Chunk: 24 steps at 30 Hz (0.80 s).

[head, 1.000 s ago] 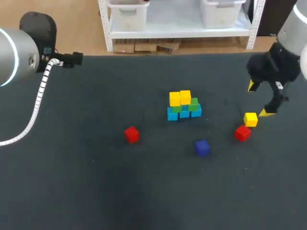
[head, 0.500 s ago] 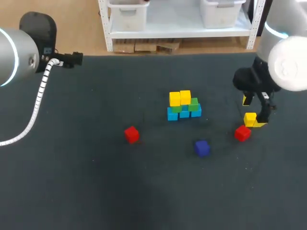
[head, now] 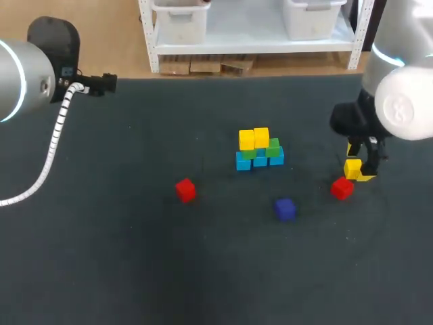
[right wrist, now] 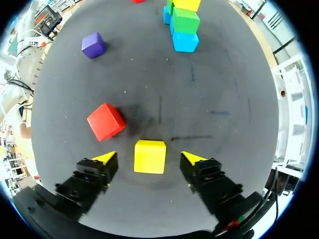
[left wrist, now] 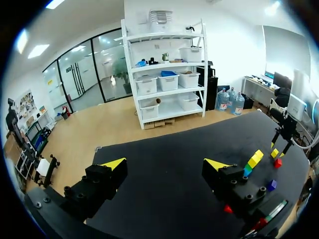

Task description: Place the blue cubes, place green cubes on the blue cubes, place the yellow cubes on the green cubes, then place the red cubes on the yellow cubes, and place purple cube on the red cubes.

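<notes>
Arms first: the right arm comes in from the right side of the desk and bends down so that the right gripper points at the surface. Its fingers are spread wide on either side of the loose yellow cube. A gap shows on each side of the cube, so the gripper has hold of nothing.

That cube sits flat on the desk, squarely between the yellow tips. Just beside it but apart, a little nearer the robot, lies a red cube, turned slightly askew. Farther on is the purple cube, alone.

Beyond stands the stack. It has a row of blue cubes on the desk and green cubes on them. Two yellow cubes sit side by side on top toward the left, leaving the right-hand green one bare. Whether there are two or three green ones is hard to tell. A second red cube lies well to the left of the stack.

The left arm is held high at the desk's far left. The left gripper is wide open with nothing between its tips.

A second ago the right gripper was higher, above the loose yellow cube; since then it has come down over the cube. The cubes have not shifted, nor has the left arm.
</notes>
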Available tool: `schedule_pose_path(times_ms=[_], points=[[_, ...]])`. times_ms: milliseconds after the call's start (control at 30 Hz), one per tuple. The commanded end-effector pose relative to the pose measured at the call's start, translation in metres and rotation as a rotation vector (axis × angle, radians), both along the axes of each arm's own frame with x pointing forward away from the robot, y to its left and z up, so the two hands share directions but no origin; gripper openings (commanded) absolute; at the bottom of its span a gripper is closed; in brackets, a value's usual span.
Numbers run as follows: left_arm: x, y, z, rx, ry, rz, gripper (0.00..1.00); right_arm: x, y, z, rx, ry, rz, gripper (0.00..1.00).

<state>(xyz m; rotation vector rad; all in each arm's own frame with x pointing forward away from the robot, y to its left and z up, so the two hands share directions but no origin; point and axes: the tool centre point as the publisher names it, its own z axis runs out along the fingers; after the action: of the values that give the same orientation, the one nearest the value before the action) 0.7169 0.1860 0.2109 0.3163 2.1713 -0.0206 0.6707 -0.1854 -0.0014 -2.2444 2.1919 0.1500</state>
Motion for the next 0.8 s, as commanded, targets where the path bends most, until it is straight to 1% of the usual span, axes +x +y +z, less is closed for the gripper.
schedule_pose_path(times_ms=[33,67,100,133,167,267,400,433,500,567,667,800], points=[[0.001,0.002,0.001,-0.003,0.005,-0.008,1.00,-0.003,0.002,-0.003,0.001,-0.020,-0.001,0.45],[0.001,0.002,0.001,-0.003,0.005,-0.008,1.00,-0.003,0.002,-0.003,0.001,-0.026,-0.004,0.40],[0.001,0.002,0.001,-0.003,0.005,-0.008,1.00,-0.003,0.002,-0.004,0.003,-0.031,-0.008,0.33],[0.001,0.002,0.001,-0.003,0.005,-0.008,1.00,-0.003,0.002,-0.004,0.004,-0.036,-0.010,0.21],[0.001,0.002,0.001,-0.003,0.005,-0.008,1.00,-0.003,0.002,-0.003,0.001,-0.041,-0.013,0.00],[0.001,0.002,0.001,-0.003,0.005,-0.008,1.00,-0.002,0.003,0.000,-0.018,-0.051,-0.018,0.00],[0.001,0.002,0.001,-0.003,0.005,-0.008,1.00,0.009,0.006,0.019,-0.045,-0.072,-0.071,0.00],[0.001,0.002,0.001,-0.003,0.005,-0.008,1.00,0.011,0.008,0.024,-0.062,-0.074,-0.082,0.00],[0.001,0.002,0.001,-0.003,0.005,-0.008,1.00,0.018,0.013,0.033,-0.102,-0.101,-0.098,0.00],[0.001,0.002,0.001,-0.003,0.005,-0.008,1.00,0.022,0.021,0.046,-0.085,-0.107,-0.111,0.00],[0.001,0.002,0.001,-0.003,0.005,-0.008,1.00,0.028,0.034,0.063,-0.056,-0.133,-0.105,0.00],[0.001,0.002,0.001,-0.003,0.005,-0.008,1.00,0.035,0.049,0.076,-0.067,-0.163,-0.110,0.00]])
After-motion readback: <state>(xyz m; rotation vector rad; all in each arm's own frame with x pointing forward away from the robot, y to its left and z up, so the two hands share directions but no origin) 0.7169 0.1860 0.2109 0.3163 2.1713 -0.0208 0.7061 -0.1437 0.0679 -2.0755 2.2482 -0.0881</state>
